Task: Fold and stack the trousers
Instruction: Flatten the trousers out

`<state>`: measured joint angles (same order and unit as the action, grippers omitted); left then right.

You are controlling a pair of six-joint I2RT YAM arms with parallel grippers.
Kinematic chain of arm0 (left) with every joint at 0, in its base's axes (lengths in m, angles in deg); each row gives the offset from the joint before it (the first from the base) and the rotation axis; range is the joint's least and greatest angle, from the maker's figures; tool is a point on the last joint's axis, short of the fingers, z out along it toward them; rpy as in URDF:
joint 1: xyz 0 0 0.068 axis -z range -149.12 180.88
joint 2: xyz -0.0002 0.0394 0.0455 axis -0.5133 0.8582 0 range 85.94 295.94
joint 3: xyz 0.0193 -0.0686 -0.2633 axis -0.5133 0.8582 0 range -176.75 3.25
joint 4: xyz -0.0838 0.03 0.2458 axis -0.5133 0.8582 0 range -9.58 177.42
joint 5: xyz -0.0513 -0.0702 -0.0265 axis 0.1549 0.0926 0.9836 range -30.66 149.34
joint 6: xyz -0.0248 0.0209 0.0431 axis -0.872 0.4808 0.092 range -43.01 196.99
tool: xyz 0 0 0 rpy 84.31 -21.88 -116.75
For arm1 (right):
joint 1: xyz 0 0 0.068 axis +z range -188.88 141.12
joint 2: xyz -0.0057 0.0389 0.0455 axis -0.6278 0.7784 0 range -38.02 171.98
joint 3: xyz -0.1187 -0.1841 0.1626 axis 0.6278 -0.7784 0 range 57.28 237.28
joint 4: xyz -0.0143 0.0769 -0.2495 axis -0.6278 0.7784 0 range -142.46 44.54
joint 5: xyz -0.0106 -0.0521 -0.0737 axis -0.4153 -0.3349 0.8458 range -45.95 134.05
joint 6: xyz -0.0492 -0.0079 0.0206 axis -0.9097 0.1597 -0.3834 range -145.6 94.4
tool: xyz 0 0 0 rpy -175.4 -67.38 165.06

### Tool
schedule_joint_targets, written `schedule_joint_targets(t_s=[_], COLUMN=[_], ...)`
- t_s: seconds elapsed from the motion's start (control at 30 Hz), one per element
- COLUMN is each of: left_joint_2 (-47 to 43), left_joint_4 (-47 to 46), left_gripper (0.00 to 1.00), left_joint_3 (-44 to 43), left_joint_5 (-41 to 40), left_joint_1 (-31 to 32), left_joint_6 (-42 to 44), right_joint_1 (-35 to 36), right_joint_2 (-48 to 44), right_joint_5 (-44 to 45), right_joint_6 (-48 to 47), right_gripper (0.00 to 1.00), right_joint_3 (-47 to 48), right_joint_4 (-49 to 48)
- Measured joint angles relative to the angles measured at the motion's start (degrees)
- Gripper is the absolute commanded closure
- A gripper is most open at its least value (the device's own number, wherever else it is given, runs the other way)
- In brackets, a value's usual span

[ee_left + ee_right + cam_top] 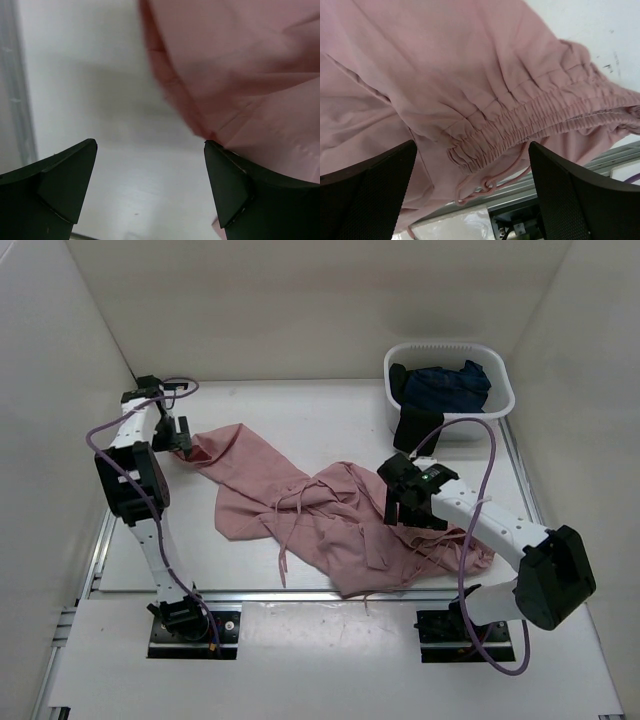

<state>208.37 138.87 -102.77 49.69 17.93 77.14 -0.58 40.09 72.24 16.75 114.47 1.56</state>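
A flat white tabletop point(300, 410) is seen in the middle. It is closed in by plain white walls: a back wall point(320, 300) at 12 o'clock, a left wall point(40, 440) at 9 o'clock and a right wall point(590, 390) at 3 o'clock. A grey metal rail point(92, 560) is laid along the tabletop's edge at 9 o'clock. A second rail point(525, 480) is laid at 3 o'clock. A third rail point(300, 597) is set across at 6 o'clock, with a white board point(330, 660) just beside it. Soft, even light is spread over it all, and only pale shadows are cast.
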Motion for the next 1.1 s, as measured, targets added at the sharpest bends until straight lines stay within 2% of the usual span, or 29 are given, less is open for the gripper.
schedule_joint_targets(t_s=[0.23, 0.27, 0.33, 0.37, 0.4, 0.47, 0.5, 0.57, 0.6, 0.67, 0.73, 0.87, 1.03, 1.07, 1.1], left_joint_2=[2.5, 2.8, 4.2, 4.9, 5.6, 6.8, 7.3, 7.3, 7.1, 6.2, 4.3, -0.7, -11.1, -13.1, -15.2], left_joint_4=[0.2, 0.0, -0.3, -0.7, -1.2, -1.8, -2.0, -2.8, -3.4, -4.5, -5.2, -6.2, -5.9, -6.0, -5.9], left_gripper=[0.02, 0.17, 0.37, 0.63, 0.73, 0.86, 0.86, 0.86, 0.86, 0.86, 0.86, 0.86, 0.86, 0.85, 0.79], left_joint_3=[-0.9, -1.2, -2.5, -2.8, -2.9, -2.9, -2.8, -1.2, 0.1, 3.3, 5.9, 12.2, 19.9, 20.6, 21.1], left_joint_5=[6.4, 6.7, 7.2, 7.3, 7.1, 6.5, 6.0, 5.2, 4.7, 3.8, 2.4, -1.1, -6.3, -7.4, -8.5], left_joint_1=[3.3, 3.7, 4.5, 4.7, 4.8, 4.8, 4.7, 4.5, 4.4, 4.0, 3.4, -0.8, -9.6, -11.3, -12.7], left_joint_6=[0.0, 0.0, -0.4, -0.4, -0.6, -0.3, -0.2, 0.0, -0.1, -0.1, -0.1, -0.1, -0.1, -0.1, -0.1], right_joint_1=[-1.2, -1.3, -1.7, -2.1, -2.5, -3.7, -4.3, -5.8, -6.5, -7.6, -8.3, -8.3, -8.3, -8.3, -8.3], right_joint_2=[0.2, 0.8, 2.6, 3.6, 4.4, 5.2, 5.3, 5.3, 5.3, 5.2, 5.0, 1.9, -8.1, -10.3, -12.5], right_joint_5=[-5.9, -6.4, -6.6, -6.4, -6.0, -5.5, -5.4, -5.2, -5.2, -5.2, -4.5, -2.4, 0.7, 1.3, 1.6], right_joint_6=[-2.1, -2.3, -2.3, -2.3, -2.3, -2.2, -2.1, -2.1, -1.9, -1.8, -1.3, -0.3, 0.6, 0.7, 0.6], right_gripper=[0.03, 0.01, 0.01, 0.04, 0.1, 0.18, 0.3, 0.46, 0.66, 0.85, 0.99, 1.0, 1.0, 1.0, 1.0], right_joint_3=[-3.9, -4.4, -4.9, -5.0, -5.0, -5.4, -5.5, -5.5, -5.5, -5.6, -5.6, -3.6, 5.0, 6.7, 8.4], right_joint_4=[-3.2, -3.6, -4.2, -4.7, -5.0, -5.8, -6.0, -6.5, -6.7, -7.1, -7.0, -2.5, 5.4, 6.6, 8.2])
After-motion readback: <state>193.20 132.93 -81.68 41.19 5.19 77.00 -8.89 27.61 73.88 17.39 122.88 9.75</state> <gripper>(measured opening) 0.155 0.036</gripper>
